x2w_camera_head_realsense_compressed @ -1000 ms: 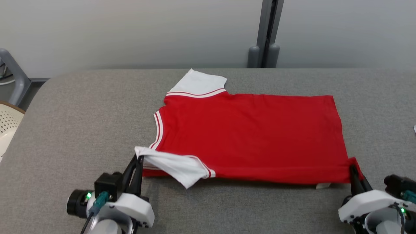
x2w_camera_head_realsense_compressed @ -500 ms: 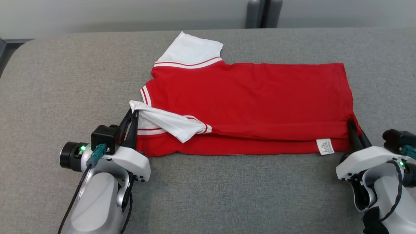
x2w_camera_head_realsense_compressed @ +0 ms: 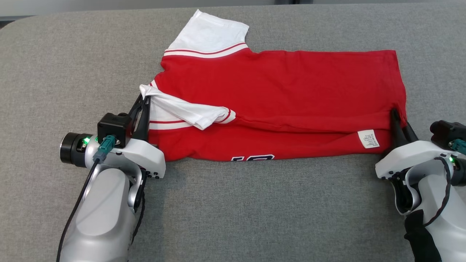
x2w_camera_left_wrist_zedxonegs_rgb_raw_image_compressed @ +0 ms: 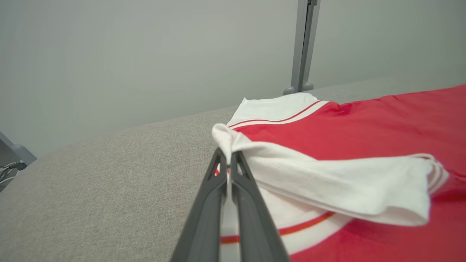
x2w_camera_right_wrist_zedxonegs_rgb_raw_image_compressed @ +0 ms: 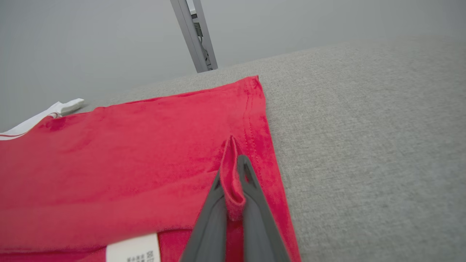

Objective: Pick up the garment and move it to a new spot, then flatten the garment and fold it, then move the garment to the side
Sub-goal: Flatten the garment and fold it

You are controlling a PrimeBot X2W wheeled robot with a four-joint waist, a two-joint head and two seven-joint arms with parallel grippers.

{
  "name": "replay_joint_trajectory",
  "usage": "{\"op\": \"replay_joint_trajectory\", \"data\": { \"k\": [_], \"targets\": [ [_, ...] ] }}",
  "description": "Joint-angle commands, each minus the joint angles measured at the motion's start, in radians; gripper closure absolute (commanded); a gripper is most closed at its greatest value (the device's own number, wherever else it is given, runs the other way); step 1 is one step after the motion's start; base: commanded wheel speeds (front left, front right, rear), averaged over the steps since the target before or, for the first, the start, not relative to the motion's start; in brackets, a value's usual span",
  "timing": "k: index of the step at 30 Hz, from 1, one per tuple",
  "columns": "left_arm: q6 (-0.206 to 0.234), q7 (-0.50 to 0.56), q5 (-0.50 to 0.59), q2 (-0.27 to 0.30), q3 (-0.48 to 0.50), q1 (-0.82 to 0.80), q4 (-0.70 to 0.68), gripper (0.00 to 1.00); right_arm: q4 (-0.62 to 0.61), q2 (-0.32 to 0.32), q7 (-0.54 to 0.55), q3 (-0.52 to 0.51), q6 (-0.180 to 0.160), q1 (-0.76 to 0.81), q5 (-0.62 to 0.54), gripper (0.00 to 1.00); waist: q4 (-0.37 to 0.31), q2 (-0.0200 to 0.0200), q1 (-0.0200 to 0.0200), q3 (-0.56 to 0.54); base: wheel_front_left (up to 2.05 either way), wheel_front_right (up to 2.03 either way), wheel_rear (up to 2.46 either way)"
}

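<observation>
- Red jersey (x2w_camera_head_realsense_compressed: 276, 105) lies spread across the middle of the grey felt table (x2w_camera_head_realsense_compressed: 233, 211), collar end towards the robot's left, hem towards its right
- left gripper (x2w_camera_head_realsense_compressed: 143, 99) has its jaws pressed together on the edge of the near white sleeve (x2w_camera_head_realsense_compressed: 182, 111), which hangs lifted and draped over the red body
- right gripper (x2w_camera_head_realsense_compressed: 394, 113) is pinching the near hem corner (x2w_camera_right_wrist_zedxonegs_rgb_raw_image_compressed: 233, 171), with a little fold of red cloth bunched between the two fingers
- looks like the fold step is in hand: the near long edge is raised at both ends and doubled over the layer below, where the care label (x2w_camera_head_realsense_compressed: 368, 139) and a bit of dark print peek out
- next move probably wants both arms letting go here, then coming back to the near edge to take a new grip
- the loose sleeve could flop and rumple under the fold, so worth watching
</observation>
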Motion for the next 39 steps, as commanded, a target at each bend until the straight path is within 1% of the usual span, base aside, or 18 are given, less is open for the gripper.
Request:
{"op": "replay_joint_trajectory", "data": {
  "k": [1,2,3,7,10,13,17,22,32,33,34,35,36,37,38,39],
  "targets": [
    [0.008,-0.002,-0.002,0.006,0.005,-0.014,0.001,1.00,-0.003,-0.003,-0.004,-0.005,0.000,-0.011,-0.013,0.00,-0.002,0.0000,0.0000,0.002,0.00,0.00,0.00],
    [0.013,-0.002,-0.005,0.006,0.007,-0.011,-0.002,0.23,-0.011,-0.002,-0.004,-0.010,0.000,-0.011,-0.012,0.00,-0.002,0.0000,0.0000,0.002,0.00,0.00,0.00],
    [0.018,-0.002,-0.007,0.005,0.011,-0.004,-0.009,0.00,-0.022,-0.001,-0.004,-0.016,0.000,-0.008,-0.013,0.00,-0.003,0.0000,0.0000,0.002,0.00,0.00,0.00],
    [0.043,-0.001,-0.025,0.004,0.028,0.045,-0.048,0.00,-0.074,-0.005,-0.004,-0.045,0.000,0.037,-0.027,0.00,-0.002,0.0000,0.0000,-0.010,0.00,0.00,0.00],
    [0.049,-0.002,-0.038,0.003,0.036,0.087,-0.084,0.00,-0.115,-0.005,-0.004,-0.055,0.000,0.078,-0.039,0.00,-0.003,0.0000,0.0000,-0.027,0.00,0.00,0.00],
    [0.053,-0.001,-0.063,0.003,0.024,0.147,-0.109,0.00,-0.144,-0.009,-0.004,-0.060,0.000,0.136,-0.042,0.00,-0.003,0.0000,0.0000,-0.047,0.00,0.00,0.00],
    [0.061,-0.002,-0.091,0.003,0.004,0.211,-0.134,0.00,-0.150,-0.011,-0.004,-0.052,0.000,0.198,-0.039,0.00,-0.002,0.0000,0.0000,-0.067,0.00,0.00,0.00],
    [0.073,-0.002,-0.112,0.004,-0.016,0.265,-0.162,0.00,-0.127,-0.007,-0.004,-0.044,0.000,0.234,-0.031,0.00,0.001,0.0000,0.0000,-0.076,0.00,0.00,0.00],
    [0.079,-0.002,-0.125,0.003,-0.032,0.261,-0.167,0.00,-0.049,0.003,-0.002,-0.057,0.000,0.173,0.001,0.00,0.018,0.0000,0.0000,-0.055,0.00,0.00,0.00],
    [0.078,-0.002,-0.125,0.003,-0.032,0.260,-0.166,0.00,-0.037,0.004,-0.002,-0.056,0.000,0.168,0.000,0.04,0.019,0.0000,0.0000,-0.053,0.00,0.00,0.00],
    [0.078,-0.002,-0.125,0.003,-0.032,0.260,-0.166,0.00,-0.037,0.004,-0.002,-0.056,0.000,0.168,0.000,0.04,0.019,0.0000,0.0000,-0.053,0.00,0.00,0.00],
    [0.076,-0.002,-0.125,0.003,-0.033,0.258,-0.160,0.00,-0.010,0.005,-0.001,-0.052,0.000,0.158,0.008,0.58,0.021,0.0000,0.0000,-0.049,0.00,0.00,0.00],
    [0.076,-0.002,-0.125,0.003,-0.033,0.258,-0.160,0.00,-0.010,0.005,-0.001,-0.052,0.000,0.158,0.008,0.58,0.021,0.0000,0.0000,-0.049,0.00,0.00,0.00],
    [0.076,-0.002,-0.127,0.003,-0.033,0.257,-0.158,0.00,-0.003,0.005,-0.001,-0.049,0.000,0.153,0.009,0.84,0.023,0.0000,0.0000,-0.048,0.00,0.00,0.00],
    [0.076,-0.002,-0.129,0.003,-0.034,0.257,-0.157,0.00,-0.002,0.007,-0.001,-0.047,0.000,0.150,0.010,1.00,0.024,0.0000,0.0000,-0.047,0.00,0.00,0.00],
    [0.076,-0.002,-0.131,0.003,-0.033,0.258,-0.156,0.00,-0.003,0.007,-0.001,-0.046,0.000,0.149,0.012,1.00,0.024,0.0000,0.0000,-0.047,0.00,0.00,0.00]
  ]
}}
